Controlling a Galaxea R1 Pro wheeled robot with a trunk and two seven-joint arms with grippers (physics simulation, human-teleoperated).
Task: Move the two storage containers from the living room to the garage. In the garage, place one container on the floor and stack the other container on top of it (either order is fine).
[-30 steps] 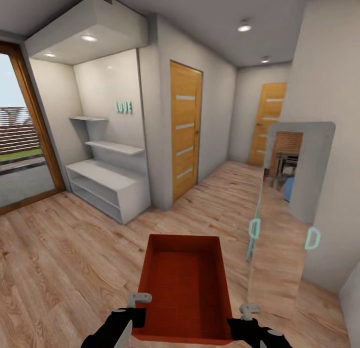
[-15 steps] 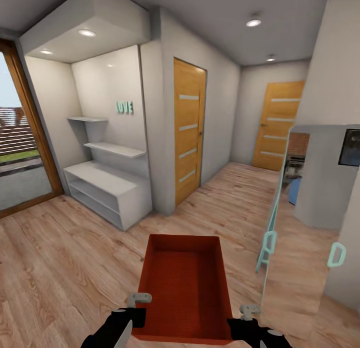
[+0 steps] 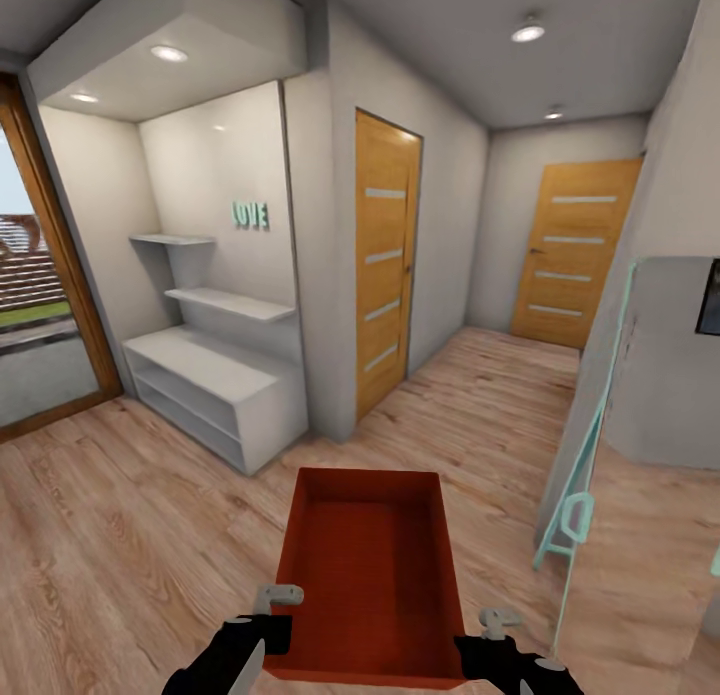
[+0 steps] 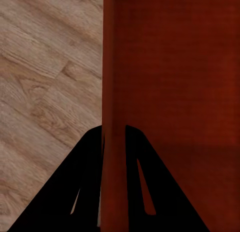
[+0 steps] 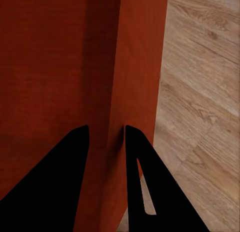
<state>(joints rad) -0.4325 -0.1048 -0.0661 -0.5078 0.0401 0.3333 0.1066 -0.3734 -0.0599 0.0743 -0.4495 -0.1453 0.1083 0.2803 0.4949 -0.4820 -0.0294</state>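
One orange-red storage container (image 3: pixel 372 565) hangs low in front of me in the head view, carried over light wood plank flooring. My left gripper (image 3: pixel 268 627) is shut on its left wall (image 4: pixel 114 92), one black finger (image 4: pixel 85 187) on each side of the thin wall. My right gripper (image 3: pixel 480 643) is shut on the right wall (image 5: pixel 135 82) the same way, its fingers (image 5: pixel 145 187) straddling it. The container is empty. The other container is out of view.
A hallway runs ahead with two wood-panelled doors (image 3: pixel 385 260) (image 3: pixel 578 250). White shelving (image 3: pixel 215 375) fills an alcove at left, beside a glass patio door (image 3: pixel 40 315). At right stands a mirrored panel with teal handles (image 3: pixel 575 520) along a grey wall.
The camera has advanced and turned, so the hallway, doors and mirror panel have shifted rightward and nearer. The container and both grippers keep the same place in the picture.
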